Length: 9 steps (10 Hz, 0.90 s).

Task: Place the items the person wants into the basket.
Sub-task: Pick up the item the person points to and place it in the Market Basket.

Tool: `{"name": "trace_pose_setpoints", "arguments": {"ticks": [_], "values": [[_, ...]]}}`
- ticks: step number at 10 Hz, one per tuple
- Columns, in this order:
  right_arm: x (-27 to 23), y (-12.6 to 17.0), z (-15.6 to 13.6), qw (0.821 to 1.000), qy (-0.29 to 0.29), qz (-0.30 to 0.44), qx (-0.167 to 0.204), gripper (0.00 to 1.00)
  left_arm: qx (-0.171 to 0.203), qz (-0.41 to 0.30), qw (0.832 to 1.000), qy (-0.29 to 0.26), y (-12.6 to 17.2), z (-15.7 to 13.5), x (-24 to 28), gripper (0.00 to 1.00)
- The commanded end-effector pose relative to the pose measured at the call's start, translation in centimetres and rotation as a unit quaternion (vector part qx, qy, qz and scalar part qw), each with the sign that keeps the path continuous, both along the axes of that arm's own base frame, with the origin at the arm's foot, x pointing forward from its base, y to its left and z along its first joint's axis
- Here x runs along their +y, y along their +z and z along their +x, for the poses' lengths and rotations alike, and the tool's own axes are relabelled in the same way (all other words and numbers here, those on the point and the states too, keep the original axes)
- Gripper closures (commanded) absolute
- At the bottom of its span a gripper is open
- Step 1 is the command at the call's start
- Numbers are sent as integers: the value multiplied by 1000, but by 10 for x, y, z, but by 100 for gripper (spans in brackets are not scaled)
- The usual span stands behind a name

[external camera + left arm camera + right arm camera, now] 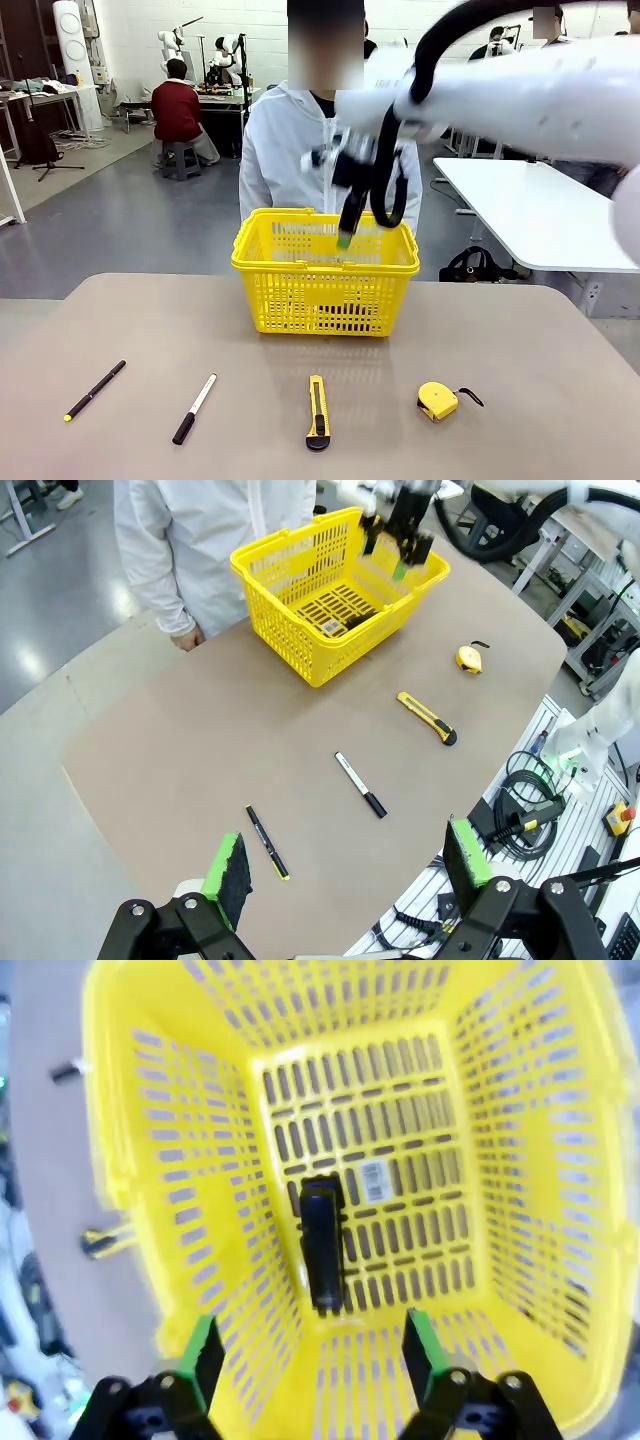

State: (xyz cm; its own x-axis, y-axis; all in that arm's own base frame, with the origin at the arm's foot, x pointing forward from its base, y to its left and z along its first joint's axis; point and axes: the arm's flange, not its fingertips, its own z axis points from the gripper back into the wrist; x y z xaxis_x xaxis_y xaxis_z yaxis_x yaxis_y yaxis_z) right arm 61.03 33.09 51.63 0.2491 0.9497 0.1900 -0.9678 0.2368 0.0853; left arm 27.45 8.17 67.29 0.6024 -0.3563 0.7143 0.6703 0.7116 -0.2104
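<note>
Basket [105, 1100] holds blurred, perhaps oblong object [322, 1245].

Bright yellow plastic shopping basket [322, 300] [300, 640] [180, 1160], upright at the far middle of the table, lattice sides, both handles folded down along the rim; on its slotted floor a black oblong item [322, 1245] lying flat, just beside a small white label. Slim yellow-and-black utility knife [317, 411] [427, 717] flat on the near tabletop, lengthwise toward the basket, black end nearest the robot's side – well apart from the basket. Small rounded yellow tape measure [437, 400] [468, 658] near it on the robot's right, black strap curling off sideways. Person [285, 150] [200, 540] in a white hooded jacket standing right behind the basket.
</note>
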Motion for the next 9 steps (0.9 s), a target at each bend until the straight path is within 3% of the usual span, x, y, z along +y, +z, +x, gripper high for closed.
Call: {"name": "trace_pose_setpoints", "arguments": {"ticks": [1,3,4,7,9], "values": [[-68,98,-57,996,-72,42,-40,7,-7,-1,1000,-3,-2,-1,1,0],[-163,168,-118,982,-137,118,-57,7,-7,-1,1000,-3,-2,-1,1,0],[-207,185,-151,974,-161,147,-63,7,-7,-1,1000,-3,-2,-1,1,0],[-328,193,-245,943,-225,230,-81,7,-7,-1,1000,-3,-2,-1,1,0],[-391,186,-283,913,-258,295,-113,7,-7,-1,1000,-3,-2,-1,1,0]]}}
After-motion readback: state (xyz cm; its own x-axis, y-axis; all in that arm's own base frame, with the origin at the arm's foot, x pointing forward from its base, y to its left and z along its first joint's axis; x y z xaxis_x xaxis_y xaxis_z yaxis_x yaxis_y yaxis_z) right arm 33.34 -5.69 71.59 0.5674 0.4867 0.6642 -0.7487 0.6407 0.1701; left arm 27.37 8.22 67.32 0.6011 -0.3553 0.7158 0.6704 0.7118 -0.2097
